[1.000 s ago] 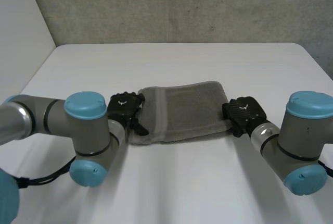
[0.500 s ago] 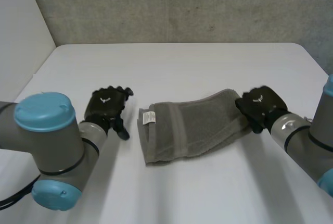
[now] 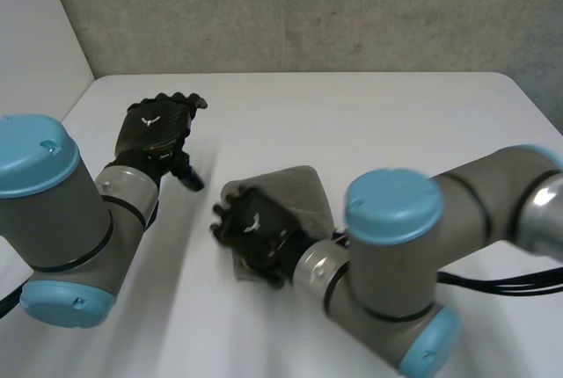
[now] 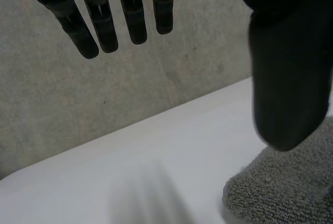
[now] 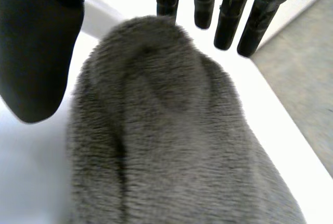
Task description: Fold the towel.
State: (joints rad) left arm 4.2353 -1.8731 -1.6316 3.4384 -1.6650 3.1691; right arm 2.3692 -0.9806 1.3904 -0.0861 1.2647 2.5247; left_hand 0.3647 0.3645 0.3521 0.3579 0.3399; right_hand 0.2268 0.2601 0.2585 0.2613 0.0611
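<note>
White table (image 3: 369, 123), grey concrete wall (image 3: 308, 9) behind it. Grey towel (image 3: 295, 192) sits folded into a compact, roughly square shape near the table's middle, slightly toward the near edge.

Right arm (image 3: 413, 255) reaches across from the right. Right hand (image 3: 255, 230) is at the towel's left end and covers part of it. In the right wrist view the towel (image 5: 171, 146) humps up under the palm. The fingers (image 5: 229, 21) stick out straight past its far end, and the thumb (image 5: 36, 52) is off to one side over bare table (image 5: 31, 182). Nothing is curled round the cloth, so it's a released hand resting over the towel, not a grasp.

Left arm (image 3: 62, 211) is at the left, with the left hand (image 3: 157, 132) lifted above the table, well apart from the towel. In the left wrist view the fingers (image 4: 104, 21) hang straight and relaxed against the wall (image 4: 78, 94), and the thumb (image 4: 286, 67) is spread wide, holding nothing. One rounded end of the towel (image 4: 281, 187) lies on the table (image 4: 130, 172) below the thumb, not touching it.
</note>
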